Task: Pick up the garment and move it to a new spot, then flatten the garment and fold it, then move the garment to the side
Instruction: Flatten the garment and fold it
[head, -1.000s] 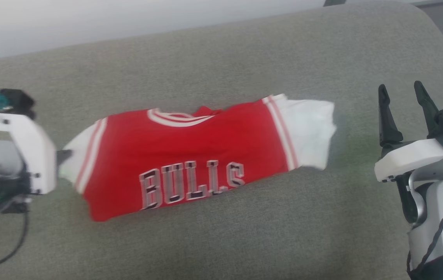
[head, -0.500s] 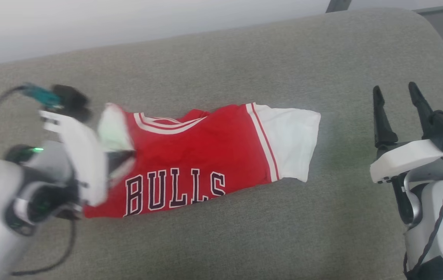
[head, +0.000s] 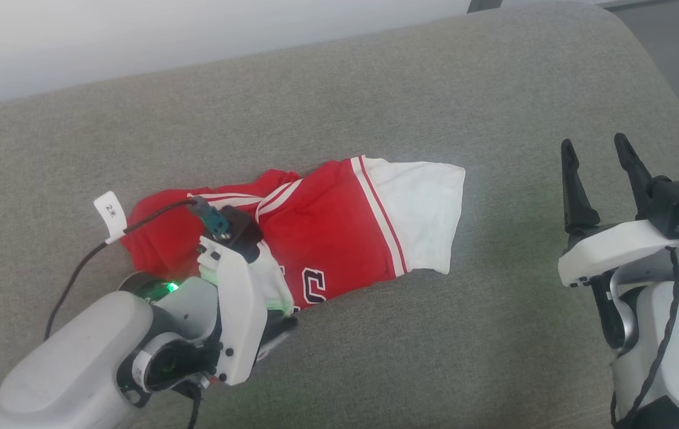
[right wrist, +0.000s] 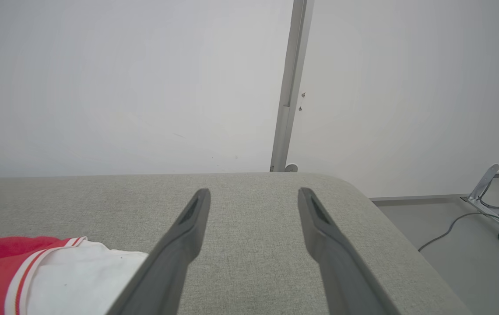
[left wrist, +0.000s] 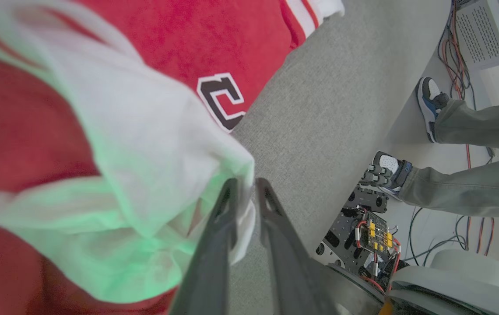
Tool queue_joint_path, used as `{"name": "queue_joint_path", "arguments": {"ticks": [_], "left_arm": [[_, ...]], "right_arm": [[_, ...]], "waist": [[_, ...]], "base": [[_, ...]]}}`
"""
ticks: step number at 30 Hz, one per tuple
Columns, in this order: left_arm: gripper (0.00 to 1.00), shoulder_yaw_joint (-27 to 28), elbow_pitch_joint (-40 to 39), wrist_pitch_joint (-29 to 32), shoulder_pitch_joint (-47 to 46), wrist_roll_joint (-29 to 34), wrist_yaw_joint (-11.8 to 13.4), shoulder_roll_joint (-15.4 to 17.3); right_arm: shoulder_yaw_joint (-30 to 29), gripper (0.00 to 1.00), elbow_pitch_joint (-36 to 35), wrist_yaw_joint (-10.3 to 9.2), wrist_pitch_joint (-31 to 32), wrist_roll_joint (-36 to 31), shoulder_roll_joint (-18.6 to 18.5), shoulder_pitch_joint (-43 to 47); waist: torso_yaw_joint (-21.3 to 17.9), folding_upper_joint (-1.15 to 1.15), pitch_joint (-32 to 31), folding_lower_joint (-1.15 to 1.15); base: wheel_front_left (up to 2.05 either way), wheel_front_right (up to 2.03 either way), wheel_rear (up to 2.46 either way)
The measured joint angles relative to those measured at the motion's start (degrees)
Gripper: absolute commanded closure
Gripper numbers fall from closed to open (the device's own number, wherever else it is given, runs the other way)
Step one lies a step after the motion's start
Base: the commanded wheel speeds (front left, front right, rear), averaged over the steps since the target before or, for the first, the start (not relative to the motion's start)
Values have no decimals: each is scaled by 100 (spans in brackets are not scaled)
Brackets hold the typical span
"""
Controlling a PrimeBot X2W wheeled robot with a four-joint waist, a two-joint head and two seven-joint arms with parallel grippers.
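Note:
The garment [head: 339,220], red with a white right sleeve, lies crumpled on the grey cushion [head: 435,333]. Its left part is doubled over, so just the letter "S" of the dark lettering shows. My left gripper [head: 280,326] sits at the garment's front edge, opening around the white left sleeve [left wrist: 144,144], which is pulled across the red front. In the left wrist view its fingertips [left wrist: 245,186] part around the sleeve's hem. My right gripper [head: 592,143] hovers open to the right of the garment, apart from it; its fingers [right wrist: 254,192] hold nothing, and the white sleeve [right wrist: 70,280] lies at lower left.
A cable with a white tag [head: 108,211] runs from my left wrist over the garment's left end. The cushion's rounded right edge [head: 661,89] drops to the floor. A person's feet [left wrist: 429,100] and loose cables stand beside the cushion. A pale wall and a metal post [right wrist: 289,87] lie behind.
My left gripper has carried the left sleeve rightward and toward the front, folding the garment's left part over the lettering. The camera has shifted a little. The right gripper stays open.

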Motion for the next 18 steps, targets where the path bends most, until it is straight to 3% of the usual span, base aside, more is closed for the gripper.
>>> {"name": "queue_joint_path", "arguments": {"ticks": [6,14,18], "left_arm": [[0,93,233,-62,1,-16,-81,47],[0,348,4,-64,-181,-8,15,359],[0,330,55,-115,-225,194,-90,491]], "right_arm": [[-32,0,14,0,-26,14,23,3],[-94,0,-27,0,-75,13,45,21],[-90,0,-37,0,-93,12,54,20]], "waist": [[-11,0,-52,0],[48,0,-103,0],[57,0,-84,0]], "base": [[0,0,0],[0,0,0],[0,0,0]]}}
